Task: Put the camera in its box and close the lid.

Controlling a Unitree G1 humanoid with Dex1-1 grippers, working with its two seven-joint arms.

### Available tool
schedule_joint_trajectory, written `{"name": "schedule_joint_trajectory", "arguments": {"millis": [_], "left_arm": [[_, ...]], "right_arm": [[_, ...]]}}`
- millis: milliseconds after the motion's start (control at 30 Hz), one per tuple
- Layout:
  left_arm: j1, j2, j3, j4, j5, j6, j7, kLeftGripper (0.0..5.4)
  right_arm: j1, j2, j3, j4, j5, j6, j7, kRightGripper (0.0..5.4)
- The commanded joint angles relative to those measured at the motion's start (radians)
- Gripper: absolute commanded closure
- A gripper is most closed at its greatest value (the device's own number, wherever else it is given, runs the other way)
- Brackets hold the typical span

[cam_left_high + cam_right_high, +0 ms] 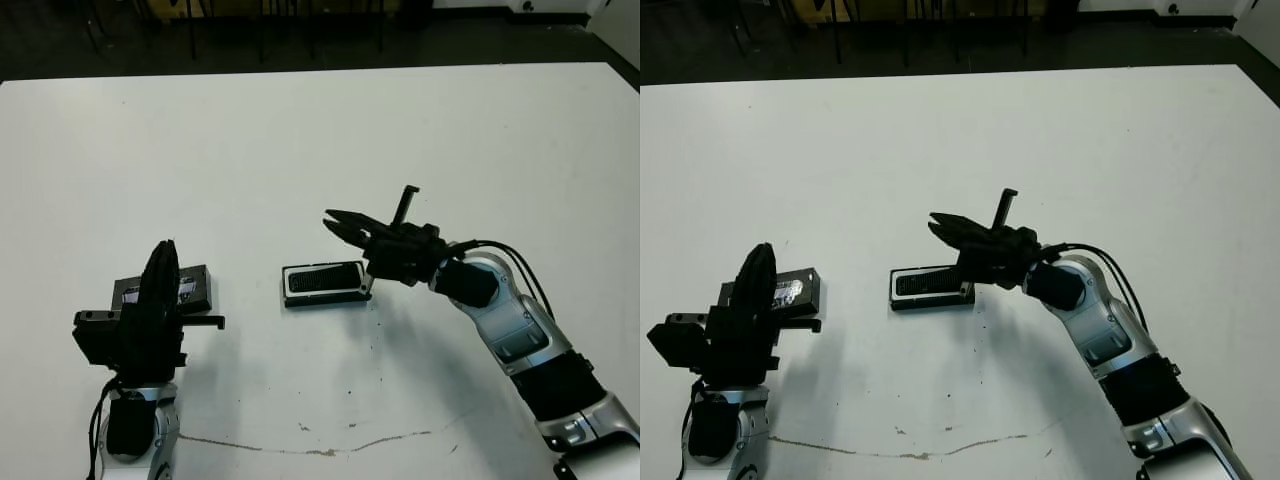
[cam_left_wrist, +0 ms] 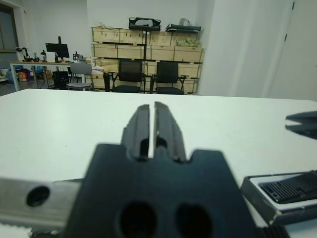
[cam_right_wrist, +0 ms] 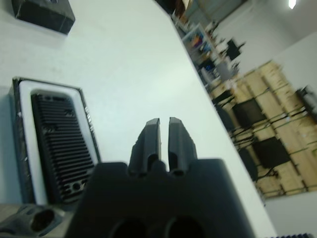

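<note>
- Camera (image 1: 323, 281) lies partly in the box (image 1: 322, 298), right end up on the rim, ribbed dark face up, white lining showing round it. Box sits mid-table, long axis running side to side across the robot's front.
- Right gripper (image 1: 335, 225) hangs just above and beyond the box's right end, apart from it and holding nothing. Its wrist view shows the two fingers (image 3: 151, 136) nearly together, only a thin slit between them.
- Left gripper (image 1: 163, 262) is raised on the left, tips pointing away from the robot, carrying nothing. Fingers (image 2: 140, 126) drawn in to a narrow gap.
- Lid (image 1: 190, 288) lies flat on the table just beyond and under the left gripper, partly hidden by it; a glossy label patch shows on top. Long axis roughly side to side, much as the box lies.
- Lid is well apart from the box, off to the box's left. Not yet on.
- Judgement: camera still needs pressing in at its right end; then the lid remains.
- Left gripper is plainly the nearer to the lid, which lies right below its tips. The right gripper would have to cross over the box to reach it.
- From the lid, the box lies toward the robot's right, so the carry would run rightward, with little turning needed.
</note>
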Motion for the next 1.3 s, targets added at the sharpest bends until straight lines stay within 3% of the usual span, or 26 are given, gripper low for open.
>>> {"name": "schedule_joint_trajectory", "arguments": {"millis": [33,267,533,867,1167,1300], "left_arm": [[0.080,0.000,0.001,0.010,0.000,0.001,-0.005,5.40],[0.084,-0.001,0.003,0.014,-0.002,-0.001,-0.006,5.40],[0.091,-0.002,-0.002,0.002,0.004,0.013,-0.002,5.40],[0.094,-0.003,-0.003,0.014,0.000,0.000,-0.006,5.40],[0.101,-0.002,-0.006,0.008,-0.016,0.004,-0.015,5.40],[0.105,-0.006,-0.007,-0.002,-0.008,0.014,-0.004,5.40]], "right_arm": [[0.033,-0.026,0.008,-0.027,-0.001,0.050,0.035,5.38],[0.081,-0.048,0.012,-0.062,-0.004,0.097,0.062,5.38],[0.133,-0.061,0.019,-0.156,0.002,0.206,0.099,5.38],[0.174,-0.073,0.016,-0.147,0.032,0.193,0.098,5.38],[0.168,-0.077,0.037,-0.082,0.007,0.148,0.079,5.38],[0.157,-0.075,0.046,-0.015,0.000,0.094,0.067,5.38]]}}
